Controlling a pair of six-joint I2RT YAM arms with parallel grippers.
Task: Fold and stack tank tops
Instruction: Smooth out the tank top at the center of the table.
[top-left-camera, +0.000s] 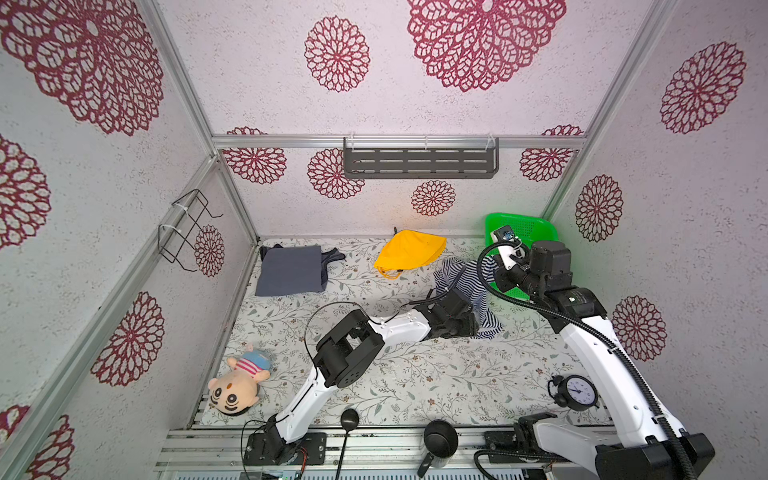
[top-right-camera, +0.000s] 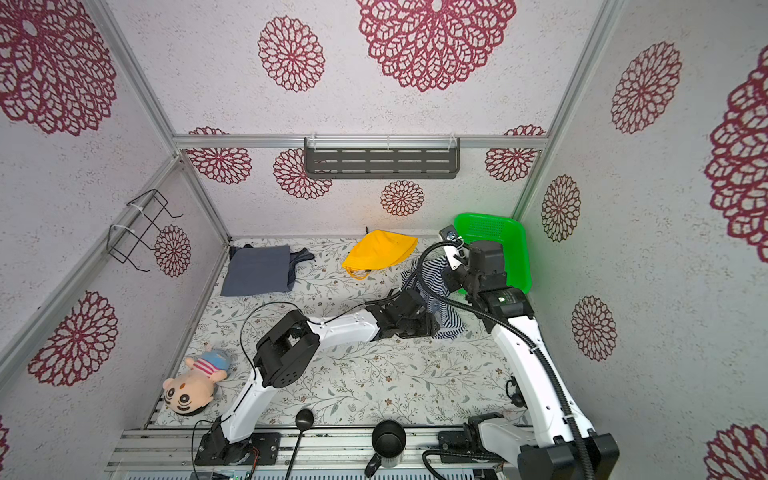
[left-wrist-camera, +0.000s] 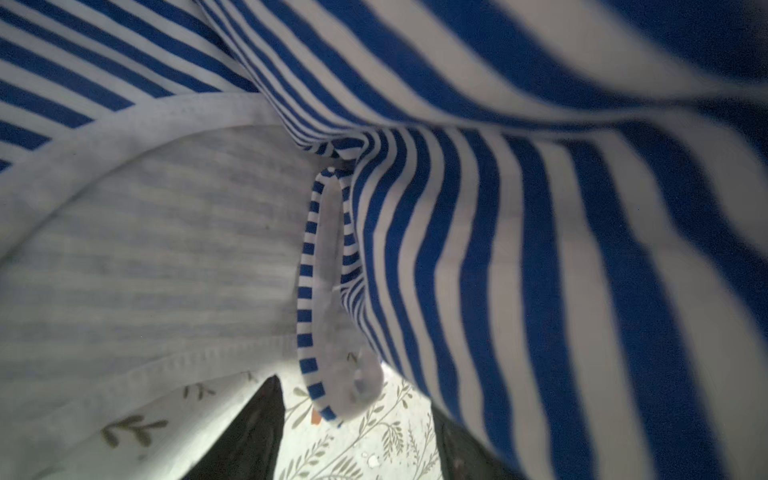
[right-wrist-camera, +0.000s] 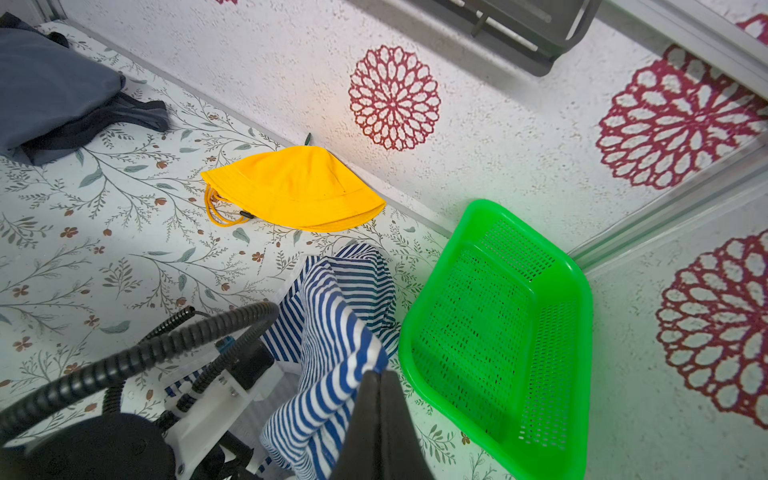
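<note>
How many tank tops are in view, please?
2. The grey top lies folded in the far left corner; the striped top hangs from the right claw beside the basket. None seems hidden.

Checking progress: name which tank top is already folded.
The slate grey-blue cloth tank top, folded flat; the navy-and-white striped top hangs bunched from the right gripper.

Four cameras, one busy far corner.
Both top views look down from high above the arm bases, taking in the whole table (top-left-camera: 415, 374). The left wrist camera is pressed up against the striped tank top (left-wrist-camera: 498, 208). The right wrist camera sits close above it, sharing it, the green basket (right-wrist-camera: 498, 332) and the yellow hat (right-wrist-camera: 299, 187) with both top views.
</note>
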